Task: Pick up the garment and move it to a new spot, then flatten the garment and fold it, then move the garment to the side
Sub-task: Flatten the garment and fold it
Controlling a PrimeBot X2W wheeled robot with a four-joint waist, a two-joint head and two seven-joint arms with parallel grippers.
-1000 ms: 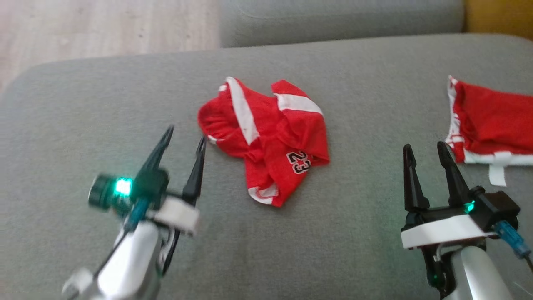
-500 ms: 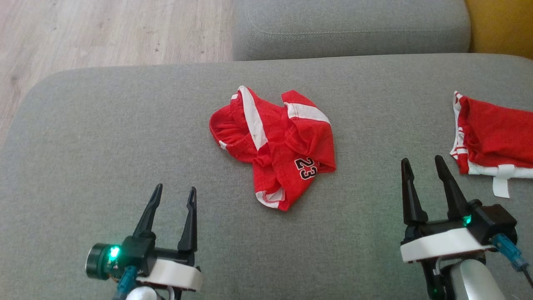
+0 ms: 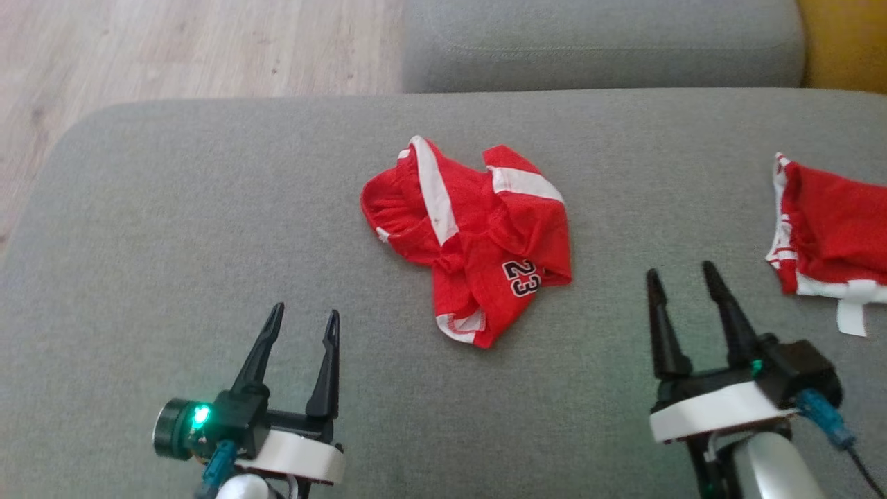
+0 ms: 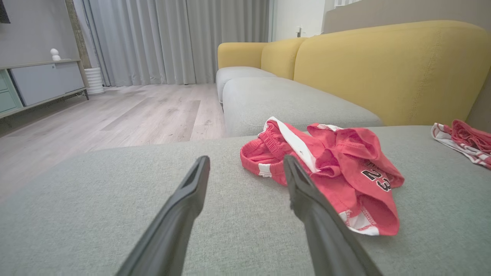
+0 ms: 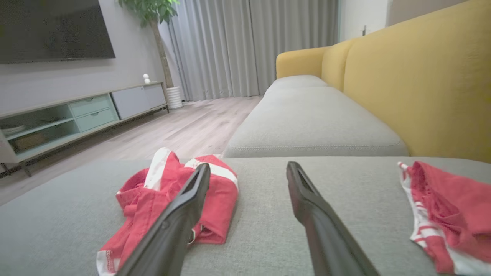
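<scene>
Crumpled red garment [image 3: 471, 235] numbered 23, untouched, ahead-right of left gripper [image 3: 305, 313], ahead-left of right gripper [image 3: 679, 272], both grippers spread wide and empty, grey sofa cushion [image 3: 173, 242] beneath, second red piece [image 3: 831, 235] ahead-right of right gripper, possibly a top, cropped at the edge.

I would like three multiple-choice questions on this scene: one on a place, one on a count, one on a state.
1. Where does the garment numbered 23 lie?
A. on the grey cushion
B. on the wooden floor
C. on the yellow backrest
2. How many red garments lie on that cushion?
A. one
B. two
C. three
3. How is the left gripper?
A. open and empty
B. shut on the garment
C. shut and empty
Answers: 1 A, grey fabric shows all around it; 2 B, a second red garment lies further right; 3 A, its fingers stand apart with nothing between them.
</scene>
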